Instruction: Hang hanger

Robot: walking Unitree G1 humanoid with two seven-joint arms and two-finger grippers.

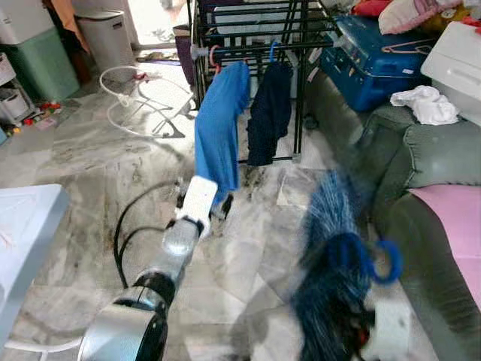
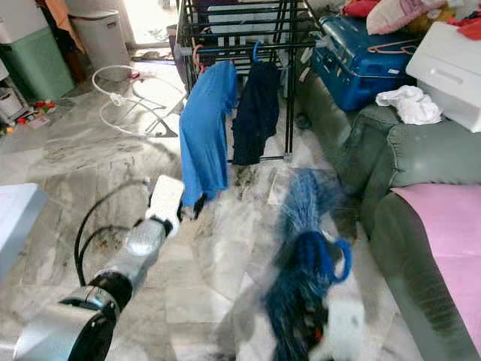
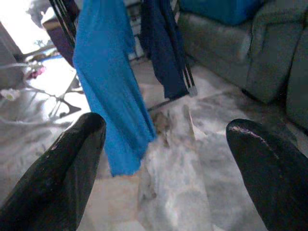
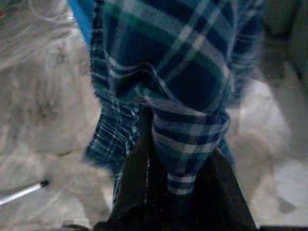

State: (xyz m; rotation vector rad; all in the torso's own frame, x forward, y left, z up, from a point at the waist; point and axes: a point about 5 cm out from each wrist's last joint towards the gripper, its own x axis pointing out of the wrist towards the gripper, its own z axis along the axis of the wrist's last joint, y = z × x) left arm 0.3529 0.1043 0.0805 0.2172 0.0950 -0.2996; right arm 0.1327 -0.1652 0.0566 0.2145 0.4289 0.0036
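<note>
Blue hanger (image 1: 376, 259): low on the right, carrying a checked shirt (image 4: 183, 72).
Right gripper (image 4: 180, 192): clamped on it, blurry though.
Left gripper (image 3: 163, 159): wide apart, nothing inside.
Rack (image 1: 255, 26): straight ahead, farther off; right arm nearer.

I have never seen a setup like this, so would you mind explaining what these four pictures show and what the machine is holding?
This is a walking humanoid robot with two silver arms, each ending in two black fingers. The two wide pictures come from cameras in its head, looking down at a marble floor. Ahead stands a black drying rack with a blue shirt and a dark garment hanging on it, and a grey sofa at the right. The other two pictures come from cameras on its wrists. The left gripper is open and empty. The right gripper is shut on a plaid shirt on a blue hanger, blurred by motion.
</note>
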